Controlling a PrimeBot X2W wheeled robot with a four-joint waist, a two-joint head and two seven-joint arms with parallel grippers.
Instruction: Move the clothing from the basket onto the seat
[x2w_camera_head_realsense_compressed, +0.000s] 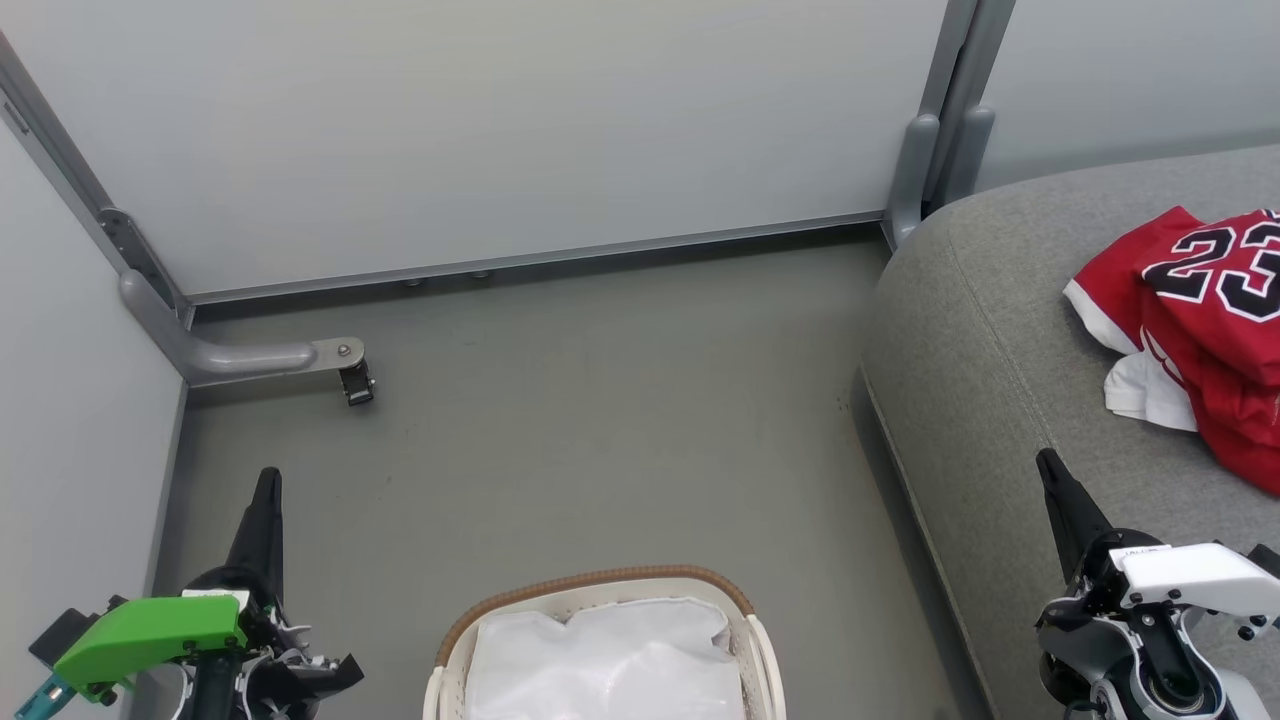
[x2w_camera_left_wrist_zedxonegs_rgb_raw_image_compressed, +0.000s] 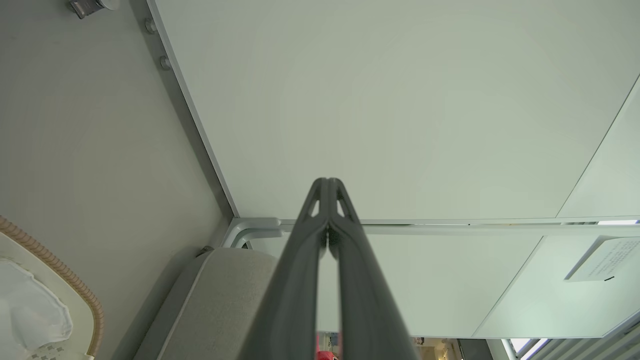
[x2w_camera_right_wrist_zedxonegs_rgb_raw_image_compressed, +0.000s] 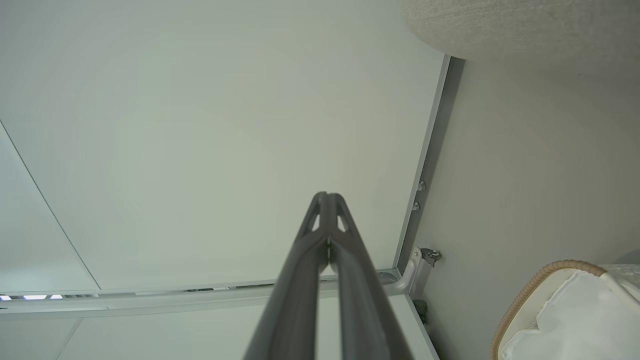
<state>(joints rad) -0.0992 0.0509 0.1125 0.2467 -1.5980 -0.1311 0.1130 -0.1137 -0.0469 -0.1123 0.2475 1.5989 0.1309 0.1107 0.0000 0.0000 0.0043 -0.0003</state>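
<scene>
the basket stands on the grey floor at the bottom middle of the head view, its brown woven rim curving over white perforated walls. inside the basket lies a crumpled white sheet, which covers what shows of its inside; no red cloth is visible there.

to the right of the basket, across a strip of floor, is the seat, a grey woven cushion with a rounded corner and a stitched seam. the clothing lies on the seat, well apart from the basket and farther right: a bunched red heap with white trim, the black "23" facing up on top.

the left gripper hangs over the floor to the left of the basket, near it, clenched and holding nothing; in the left wrist view its two dark fingers meet at the tips. the right gripper is to the right of the basket, over the seat's near part and short of the clothing, also clenched and empty, its tips pressed together in the right wrist view.

beyond the basket, pale partition panels close off the floor, and a grey metal foot with a small caster juts out from the corner to the basket's far left.
</scene>
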